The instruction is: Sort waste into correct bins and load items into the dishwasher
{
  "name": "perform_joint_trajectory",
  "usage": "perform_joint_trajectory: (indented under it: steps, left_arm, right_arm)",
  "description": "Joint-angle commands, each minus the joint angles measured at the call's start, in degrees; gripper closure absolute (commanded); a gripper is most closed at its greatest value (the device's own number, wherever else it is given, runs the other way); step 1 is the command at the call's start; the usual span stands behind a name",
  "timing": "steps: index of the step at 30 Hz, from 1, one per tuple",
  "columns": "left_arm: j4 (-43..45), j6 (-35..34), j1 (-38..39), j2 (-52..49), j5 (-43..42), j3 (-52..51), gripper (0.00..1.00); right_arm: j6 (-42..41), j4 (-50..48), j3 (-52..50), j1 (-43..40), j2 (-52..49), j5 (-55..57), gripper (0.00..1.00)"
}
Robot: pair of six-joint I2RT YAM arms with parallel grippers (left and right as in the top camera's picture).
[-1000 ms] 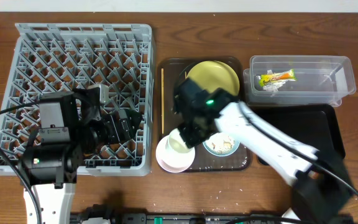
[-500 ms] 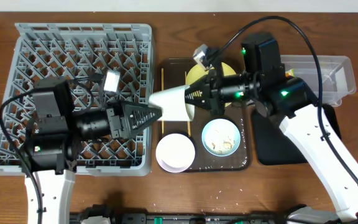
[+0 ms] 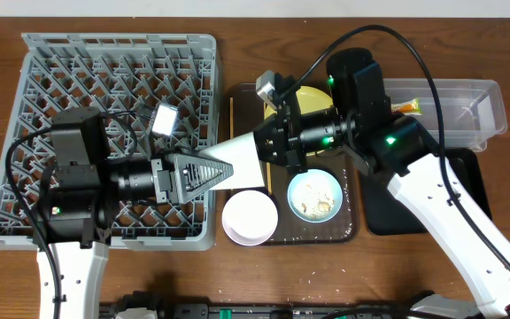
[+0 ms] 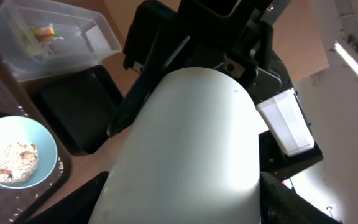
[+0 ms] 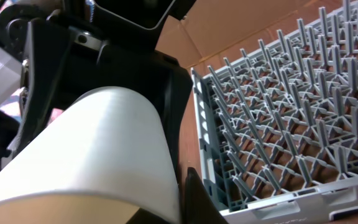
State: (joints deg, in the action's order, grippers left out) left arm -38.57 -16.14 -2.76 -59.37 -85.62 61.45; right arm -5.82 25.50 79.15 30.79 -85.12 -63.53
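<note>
**Mid-air cup handoff going on between the rack and the tray**

The right gripper [image 3: 275,149] is pinching the small white cup [image 3: 242,159] with its jaws squeezed all the way down on the mouth end, and it's holding the cup sideways with the base pointing toward 9 o'clock. The left gripper [image 3: 224,170] is reaching in from that side with its fingers straddling the base. Honestly can't tell if it's clamping or just sitting around it. My guess on why: the dish rack [image 3: 118,39] is lying at 9 o'clock, on the left arm's side, so that arm is getting the cup for loading. The white-pink bowl [image 3: 250,217] and the light blue bowl [image 3: 315,195] with crumbs are sitting around 5 o'clock of the cup, on the brown tray [image 3: 237,93] on the surface [image 3: 237,18].
</note>
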Motion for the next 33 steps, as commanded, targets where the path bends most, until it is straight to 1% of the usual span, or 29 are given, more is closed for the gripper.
perform_joint_trajectory:
  steps: [1,2,4,7,8,10,13,14,15,16,17,19,21,22,23,26,29,31,33]
  left_arm:
    - [-0.1,-0.5,1.0,-0.1,1.2,1.0,0.39]
    - [-0.1,-0.5,1.0,-0.1,3.1,1.0,0.39]
    - [-0.4,-0.5,1.0,0.1,6.3,1.0,0.39]
    - [-3.3,0.0,1.0,1.7,15.4,1.0,0.39]
    - [-4.4,0.0,1.0,2.6,19.3,1.0,0.39]
    - [-6.3,-0.1,0.4,4.0,25.7,1.0,0.39]
    - [-10.2,-0.3,-1.5,5.4,35.8,1.3,0.41]
    - [-14.3,-0.6,-3.4,6.0,44.8,1.8,0.41]
    - [-16.8,-1.4,-4.7,6.0,50.2,2.2,0.41]
    - [-21.0,-3.6,-7.4,5.9,60.2,2.7,0.41]
    - [-23.2,-5.5,-9.6,5.6,66.6,2.8,0.41]
    - [-25.8,-8.3,-13.3,5.0,74.9,2.8,0.41]
    - [-27.2,-11.2,-20.1,2.9,83.7,2.8,0.41]
    - [-27.2,-11.5,-21.4,2.4,84.4,2.8,0.41]
    - [-26.9,-12.3,-25.2,0.6,85.2,2.8,0.42]
    - [-26.3,-12.5,-30.2,-3.3,85.6,2.8,0.42]
    - [-24.4,-12.5,-33.7,-8.4,85.9,2.8,0.42]
    - [-24.1,-12.5,-34.3,-11.6,84.8,2.8,0.42]
    - [-22.0,-12.5,-34.3,-16.2,85.9,2.8,0.39]
  right_arm:
    - [-0.4,-0.2,0.3,1.4,-0.1,6.4,0.79]
    - [-0.3,0.1,0.3,1.0,-0.1,6.8,0.55]
    - [-0.3,1.0,0.3,-0.6,0.1,6.8,0.47]
    - [-0.1,4.8,0.3,-6.3,1.1,7.0,0.42]
    - [-0.2,7.0,0.3,-8.9,1.6,8.5,0.39]
    - [-0.2,10.6,0.3,-11.5,2.1,11.0,0.37]
    - [-0.1,15.6,0.3,-12.3,2.3,14.3,0.36]
    - [-0.1,18.7,0.3,-12.0,2.3,17.5,0.35]
    - [-0.1,20.7,0.3,-11.5,2.3,20.0,0.35]
    - [-0.1,23.4,0.3,-10.6,2.3,23.8,0.34]
    - [-0.1,24.9,0.3,-9.7,2.3,26.0,0.34]
    - [-0.1,26.5,0.3,-8.5,2.3,28.6,0.32]
    - [-0.1,27.7,0.3,-6.1,2.3,31.8,0.31]
    - [-0.1,27.8,0.3,-5.7,2.3,32.3,0.31]
    - [-0.1,27.8,0.3,-4.5,2.3,33.4,0.31]
    - [-0.1,27.8,0.3,-2.5,2.3,35.0,0.3]
    - [-0.1,27.6,0.3,-1.6,2.3,35.0,0.3]
    - [-0.1,27.6,0.3,-1.5,2.3,35.0,0.3]
    - [-0.2,27.7,0.3,-1.5,2.3,35.0,0.3]
